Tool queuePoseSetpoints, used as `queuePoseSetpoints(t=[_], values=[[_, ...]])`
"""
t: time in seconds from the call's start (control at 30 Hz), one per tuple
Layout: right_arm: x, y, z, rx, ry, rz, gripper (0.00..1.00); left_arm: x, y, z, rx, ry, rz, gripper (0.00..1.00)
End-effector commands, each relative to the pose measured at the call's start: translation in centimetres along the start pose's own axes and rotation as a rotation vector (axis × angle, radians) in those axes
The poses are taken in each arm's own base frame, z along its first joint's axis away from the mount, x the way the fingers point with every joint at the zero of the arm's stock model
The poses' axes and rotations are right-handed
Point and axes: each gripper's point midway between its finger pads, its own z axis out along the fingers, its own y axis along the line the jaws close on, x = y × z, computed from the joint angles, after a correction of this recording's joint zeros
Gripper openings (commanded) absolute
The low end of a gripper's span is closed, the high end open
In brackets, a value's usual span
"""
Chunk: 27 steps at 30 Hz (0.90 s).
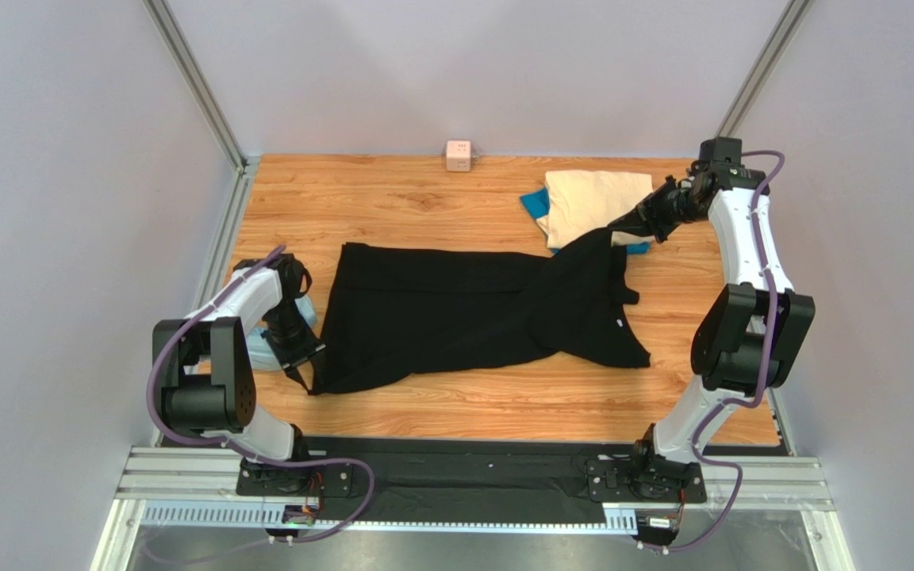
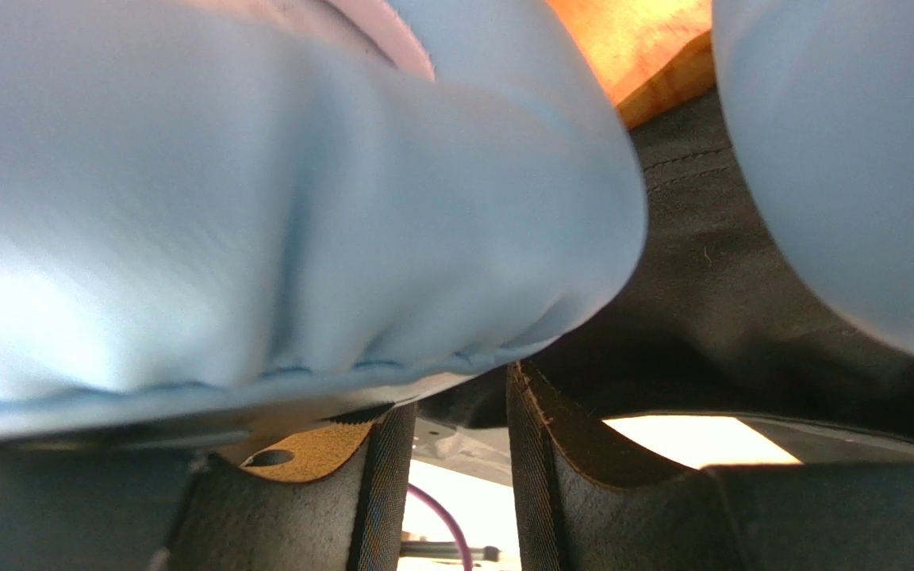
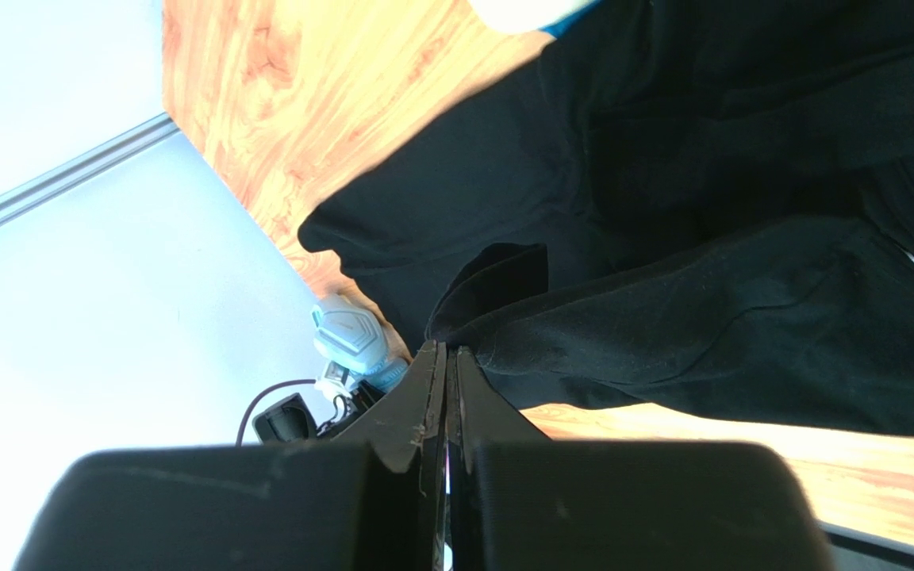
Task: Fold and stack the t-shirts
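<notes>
The black t-shirt (image 1: pixel 450 312) lies spread across the middle of the table, bunched toward its right end. My right gripper (image 1: pixel 612 228) is shut on its upper right edge and holds that edge lifted; the wrist view shows the jaws (image 3: pixel 446 349) pressed together on black cloth (image 3: pixel 688 238). My left gripper (image 1: pixel 303 361) is at the shirt's lower left corner. Its fingers (image 2: pixel 456 393) stand a narrow gap apart with black cloth (image 2: pixel 712 274) at the tips. The cream-beige t-shirt (image 1: pixel 599 196) lies folded at the back right on top of the bright blue t-shirt (image 1: pixel 535 205).
A light-blue padded thing (image 1: pixel 262 345) lies under my left wrist and fills most of the left wrist view (image 2: pixel 247 202). A small pink cube (image 1: pixel 458 155) sits at the table's back edge. Grey walls close in the table on both sides.
</notes>
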Motion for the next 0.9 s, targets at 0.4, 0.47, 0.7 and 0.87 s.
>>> queuePoseSetpoints(t=[0.4,0.47,0.7,0.87], values=[[-0.7,1.4,-0.5,-0.054,-0.018,-0.005,0.00,0.7,-0.9,-1.3,0.060,0.037,0.163,0.41],[-0.6,1.3,-0.4,-0.054,-0.017,-0.006,0.00,1.0,-1.1,-1.3,0.059,0.037,0.178,0.41],[-0.2,1.2,-0.3,-0.053,-0.011,-0.003,0.00,1.4,-0.8,-1.0,0.056,0.049,0.199,0.41],[-0.1,1.1,-0.2,-0.054,-0.010,0.002,0.00,1.4,-0.7,-0.8,0.046,0.060,0.215,0.40]])
